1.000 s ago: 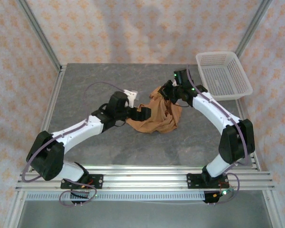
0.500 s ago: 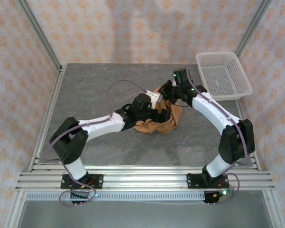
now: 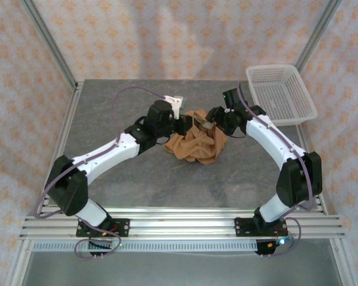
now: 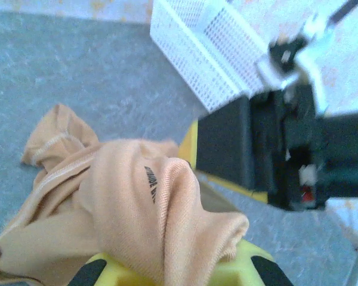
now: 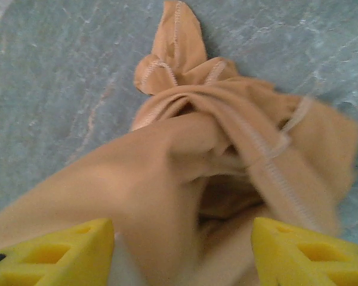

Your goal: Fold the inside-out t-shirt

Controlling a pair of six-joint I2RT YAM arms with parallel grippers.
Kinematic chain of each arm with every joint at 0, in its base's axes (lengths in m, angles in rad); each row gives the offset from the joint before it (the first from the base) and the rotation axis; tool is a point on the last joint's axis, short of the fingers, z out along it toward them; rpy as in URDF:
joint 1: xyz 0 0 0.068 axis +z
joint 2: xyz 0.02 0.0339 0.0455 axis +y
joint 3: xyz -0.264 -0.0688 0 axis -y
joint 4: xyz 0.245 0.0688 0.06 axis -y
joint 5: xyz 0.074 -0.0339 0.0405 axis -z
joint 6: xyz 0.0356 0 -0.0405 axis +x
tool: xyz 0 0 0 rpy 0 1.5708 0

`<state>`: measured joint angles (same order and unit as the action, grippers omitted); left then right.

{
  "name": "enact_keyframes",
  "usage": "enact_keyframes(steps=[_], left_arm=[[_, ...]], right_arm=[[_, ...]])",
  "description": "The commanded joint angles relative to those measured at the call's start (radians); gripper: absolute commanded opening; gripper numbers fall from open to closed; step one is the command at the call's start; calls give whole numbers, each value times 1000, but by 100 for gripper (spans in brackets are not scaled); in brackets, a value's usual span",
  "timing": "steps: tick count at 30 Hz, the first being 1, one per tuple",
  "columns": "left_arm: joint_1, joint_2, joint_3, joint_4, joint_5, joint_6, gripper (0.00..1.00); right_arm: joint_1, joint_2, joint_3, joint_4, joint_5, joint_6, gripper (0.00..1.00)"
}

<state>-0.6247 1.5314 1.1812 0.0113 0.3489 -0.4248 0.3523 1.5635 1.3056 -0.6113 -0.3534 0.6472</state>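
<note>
The inside-out t-shirt (image 3: pixel 194 144) is a crumpled orange-tan heap in the middle of the table. My left gripper (image 3: pixel 189 124) reaches it from the left and is shut on a raised fold at the heap's top; in the left wrist view the cloth (image 4: pixel 137 202), with small dark print on it, bulges out between the yellow jaws (image 4: pixel 173 273). My right gripper (image 3: pixel 210 123) faces it from the right, and its black body (image 4: pixel 250 149) appears just past the fold. The right gripper's yellow fingers (image 5: pixel 53 250) stand wide apart, open, with slack cloth (image 5: pixel 185 155) lying between them.
A white mesh basket (image 3: pixel 280 93) sits at the table's back right corner, close behind the right arm; it is also in the left wrist view (image 4: pixel 203 53). Grey stone-patterned tabletop (image 3: pixel 119 101) surrounds the shirt. Metal frame posts (image 3: pixel 48 44) stand at the back corners.
My left gripper swung toward the back of the heap and shut on a top fold. My right gripper opened and let go of the cloth. The heap shifted slightly.
</note>
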Motion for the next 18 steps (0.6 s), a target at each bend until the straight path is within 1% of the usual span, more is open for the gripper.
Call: enact_keyframes(steps=[1,5,8,10,13,14,18], left_arm=[[14,-30,-20,5,79,-54,0],[23,-24,-19,15,95,-80,0],[30,-9,-5,-6,91,-99,0],[32,5,11,-31,87,-104,0],[33,30,41,-74,85,-104,0],[35,36,47,-80,81,-134,0],[38,54,61,-93,65,-155,0]], right_arm=[[5,-87,-73,-36,45,-42,59],[43,-138,-180,72,11,18,49],[83,-174,-256,148,-13,61,48],[106,-207,-304,199,-21,92,51],[134,-251,-387,330,-60,174,53],[140,-255,-399,358,-71,195,53],[159,-263,-418,427,-70,249,64]])
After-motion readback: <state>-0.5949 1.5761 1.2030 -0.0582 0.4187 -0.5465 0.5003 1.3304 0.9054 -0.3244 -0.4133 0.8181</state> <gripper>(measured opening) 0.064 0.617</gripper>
